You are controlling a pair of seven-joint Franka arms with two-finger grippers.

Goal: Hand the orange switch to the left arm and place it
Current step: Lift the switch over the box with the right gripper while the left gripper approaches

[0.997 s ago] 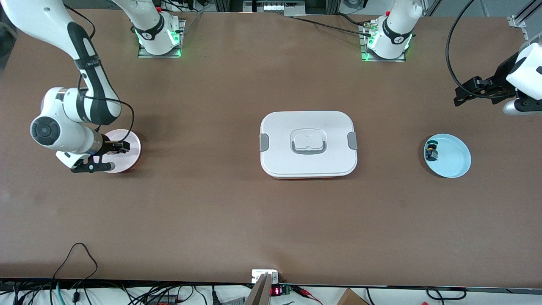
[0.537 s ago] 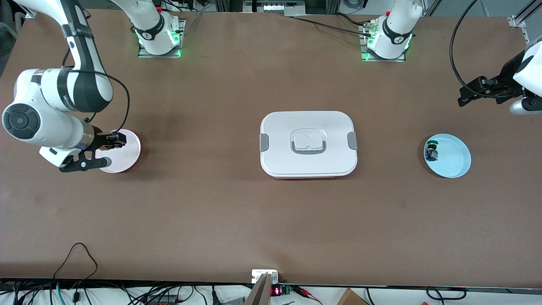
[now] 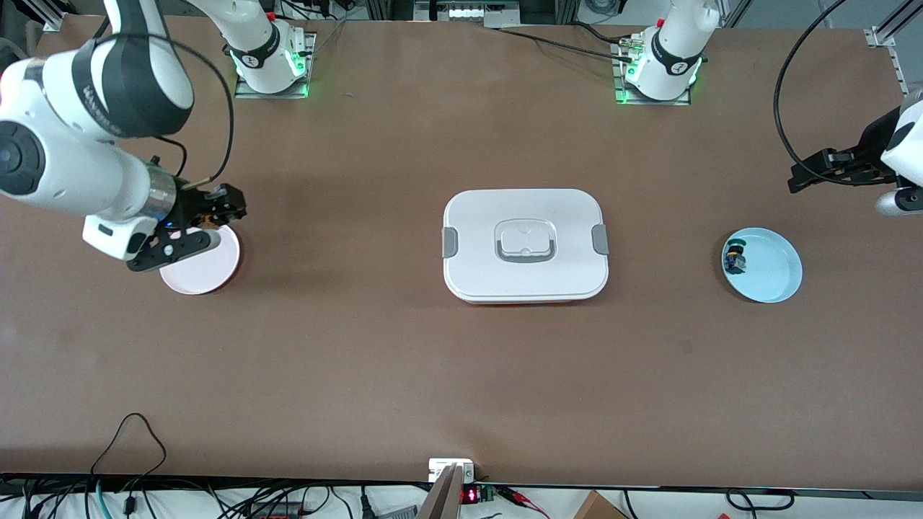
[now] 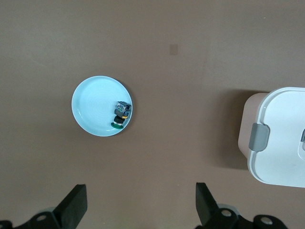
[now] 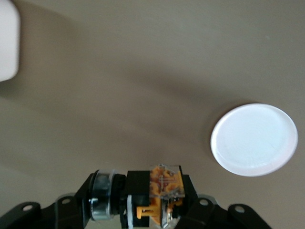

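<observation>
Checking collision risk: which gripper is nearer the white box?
Right. The right gripper, holding the orange switch, is above the pink plate; the left gripper hangs farther from the box.

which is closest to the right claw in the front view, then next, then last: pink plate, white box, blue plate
1. pink plate, just under the right claw, which grips the orange switch.
2. white box, mid-table.
3. blue plate, toward the left arm's end.

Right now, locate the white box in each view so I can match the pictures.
Front view: the box lies mid-table, between the pink plate and the blue plate.
Left wrist view: one end of it shows at the picture's edge.
Right wrist view: only a white corner.
Shared landmark: the brown table.
</observation>
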